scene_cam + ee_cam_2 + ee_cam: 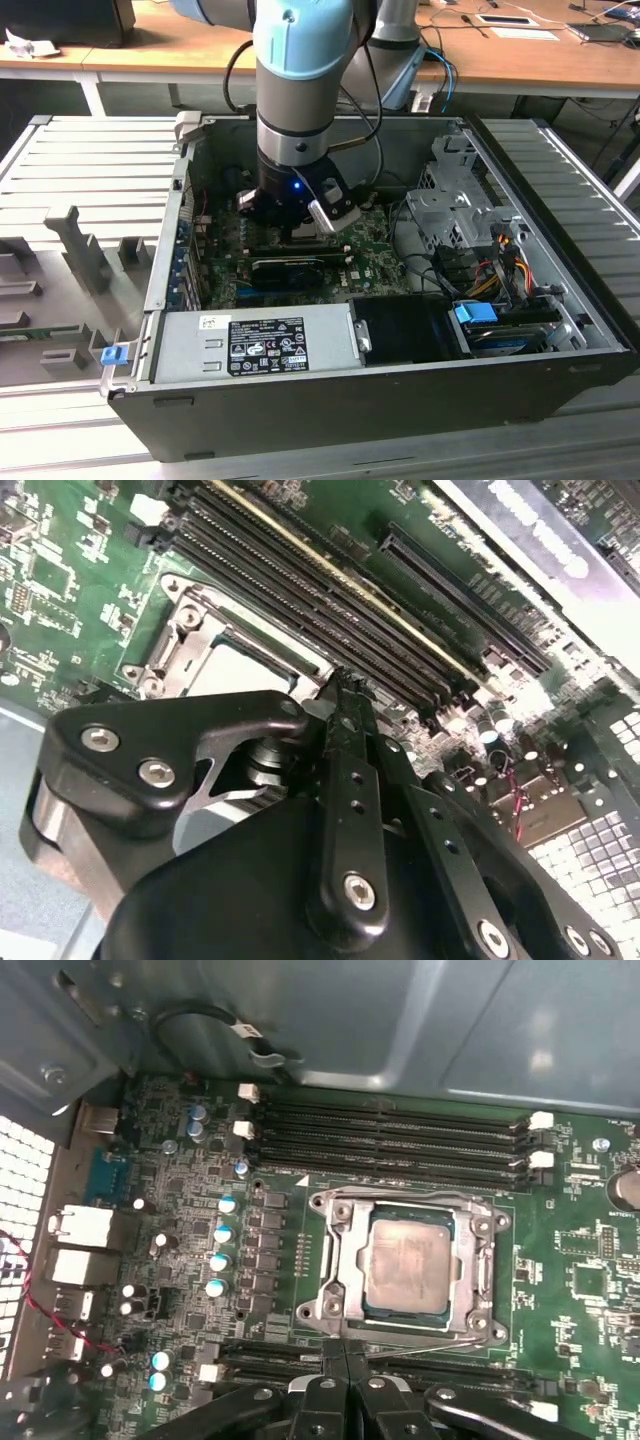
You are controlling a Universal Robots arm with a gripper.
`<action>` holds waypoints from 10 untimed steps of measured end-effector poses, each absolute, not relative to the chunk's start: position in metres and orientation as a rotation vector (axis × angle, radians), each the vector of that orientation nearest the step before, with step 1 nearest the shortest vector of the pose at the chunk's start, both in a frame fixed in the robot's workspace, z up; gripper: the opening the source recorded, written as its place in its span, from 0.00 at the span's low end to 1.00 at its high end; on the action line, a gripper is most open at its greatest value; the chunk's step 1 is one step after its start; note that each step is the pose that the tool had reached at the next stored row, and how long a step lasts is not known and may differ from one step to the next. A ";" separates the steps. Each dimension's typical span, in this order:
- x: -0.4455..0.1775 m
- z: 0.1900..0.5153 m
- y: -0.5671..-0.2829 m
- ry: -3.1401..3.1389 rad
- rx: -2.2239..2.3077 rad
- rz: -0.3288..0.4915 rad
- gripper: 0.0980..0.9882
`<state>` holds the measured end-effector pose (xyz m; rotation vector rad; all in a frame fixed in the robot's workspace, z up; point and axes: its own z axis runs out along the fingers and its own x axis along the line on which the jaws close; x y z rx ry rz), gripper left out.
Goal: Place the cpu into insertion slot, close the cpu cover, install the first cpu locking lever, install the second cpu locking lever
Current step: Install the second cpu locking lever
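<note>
In the first wrist view the cpu (405,1260) lies flat in the insertion slot (487,1312), silver face up. The cpu cover (340,1260) is down around it as a silvery frame. A thin wire locking lever (440,1339) runs along the socket's edge nearest my gripper. My gripper (346,1352) is shut, its tips together right at that lever's end; whether they pinch it I cannot tell. In the second wrist view the gripper (342,685) sits beside the socket's metal frame (185,630). In the exterior view the gripper (297,228) is low inside the computer case.
Long black memory slots (390,1130) run beside the socket. A black card (290,268) lies in front of the gripper, then the grey power supply (255,345). A metal drive cage (450,205) and coloured cables (500,262) fill the exterior view's right. Case walls (165,250) enclose everything.
</note>
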<state>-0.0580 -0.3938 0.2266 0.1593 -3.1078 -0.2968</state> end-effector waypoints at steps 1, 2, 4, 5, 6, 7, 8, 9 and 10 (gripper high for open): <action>-0.058 0.225 -0.394 -3.107 0.160 -0.300 0.01; -0.059 0.222 -0.394 -3.107 0.159 -0.309 0.01; -0.060 0.215 -0.394 -3.106 0.160 -0.320 0.01; -0.060 0.212 -0.394 -3.106 0.160 -0.328 0.01; -0.061 0.208 -0.394 -3.105 0.160 -0.336 0.01; -0.062 0.207 -0.395 -3.105 0.160 -0.339 0.01; -0.063 0.207 -0.395 -3.104 0.160 -0.345 0.01; -0.066 0.207 -0.396 -3.103 0.161 -0.357 0.01; -0.069 0.205 -0.397 -3.102 0.162 -0.373 0.01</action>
